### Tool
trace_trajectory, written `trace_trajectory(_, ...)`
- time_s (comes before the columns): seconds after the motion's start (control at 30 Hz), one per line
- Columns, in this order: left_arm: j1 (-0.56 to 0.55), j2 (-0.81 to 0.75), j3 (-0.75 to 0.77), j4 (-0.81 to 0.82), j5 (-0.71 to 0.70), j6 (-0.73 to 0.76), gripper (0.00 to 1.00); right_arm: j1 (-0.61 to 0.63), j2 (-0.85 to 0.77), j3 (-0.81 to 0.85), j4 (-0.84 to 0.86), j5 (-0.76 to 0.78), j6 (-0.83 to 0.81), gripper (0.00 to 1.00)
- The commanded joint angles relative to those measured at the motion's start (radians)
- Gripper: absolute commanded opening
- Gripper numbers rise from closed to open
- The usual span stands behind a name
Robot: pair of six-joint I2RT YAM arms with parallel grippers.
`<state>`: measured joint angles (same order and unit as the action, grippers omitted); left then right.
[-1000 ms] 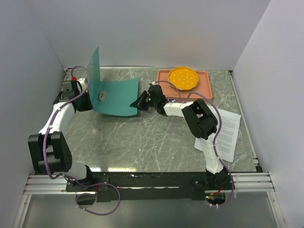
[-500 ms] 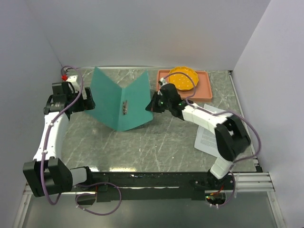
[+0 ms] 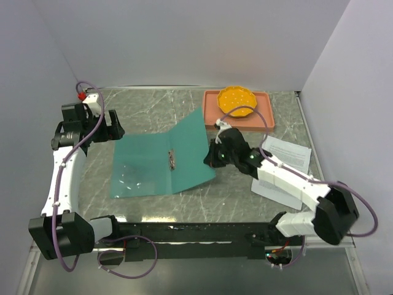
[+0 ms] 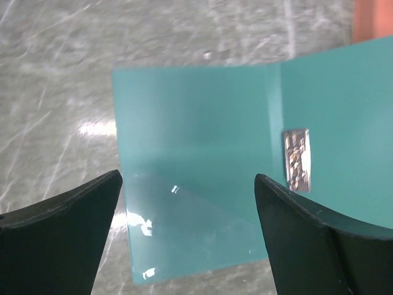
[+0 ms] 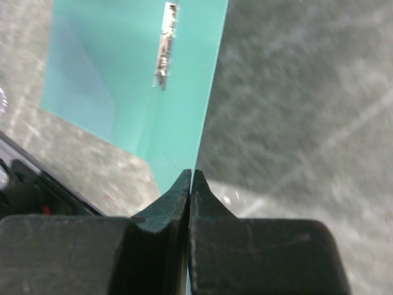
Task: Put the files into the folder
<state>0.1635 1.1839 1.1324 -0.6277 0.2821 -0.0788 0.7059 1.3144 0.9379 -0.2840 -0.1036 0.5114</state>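
Pinching the folder (image 3: 153, 166) by its right edge beside bare surface (image 3: 159, 104), right gripper (image 3: 215, 158) is clamped; left gripper (image 3: 113, 128) gapes empty; folder, tented earlier, lies open.

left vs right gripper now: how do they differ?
Jaws: the left gripper stands wide open; the right gripper is shut.
Load: the left gripper holds nothing; the right gripper pinches the folder at its right flap's outer edge.
Place: the left gripper hangs over the left flap; the right gripper sits at the right flap's rim.
Shared: both by the open folder, neither at the files.
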Motion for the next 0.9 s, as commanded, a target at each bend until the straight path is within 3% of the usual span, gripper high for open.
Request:
trace_trajectory(0.0,-0.018,0.005,0.061,-0.027,0.130,0.045,0.96,0.032,-0.177,-0.132,-0.034,0.102,0.019,0.00)
trace_trajectory(0.13,-0.079,-0.004,0.029,-0.018,0.114,0.068,0.96,0.050,-0.289,-0.212,-0.067,0.143,0.052,0.00)
trace_trajectory(0.33,-0.134,0.000,-0.016,-0.003,0.060,0.132,0.96,0.063,-0.328,-0.255,-0.170,0.254,0.107,0.00)
trace_trajectory(0.43,-0.143,0.013,-0.052,0.028,0.026,0.161,0.96,0.064,-0.322,-0.246,-0.234,0.292,0.118,0.11)
trace_trajectory(0.53,-0.153,0.040,-0.074,0.059,-0.001,0.191,0.96,0.064,-0.325,-0.212,-0.334,0.358,0.154,0.56)
trace_trajectory(0.57,-0.157,0.048,-0.077,0.066,-0.006,0.198,0.96,0.064,-0.328,-0.203,-0.362,0.376,0.163,0.79)
trace_trajectory(0.63,-0.185,0.078,-0.071,0.083,-0.024,0.209,0.96,0.066,-0.339,-0.165,-0.466,0.444,0.206,0.95)
trace_trajectory(0.67,-0.194,0.088,-0.062,0.089,-0.040,0.212,0.96,0.066,-0.339,-0.148,-0.509,0.467,0.216,0.99)
trace_trajectory(0.87,-0.271,0.157,-0.052,0.152,-0.087,0.217,0.96,0.052,-0.278,0.001,-0.819,0.698,0.374,0.99)
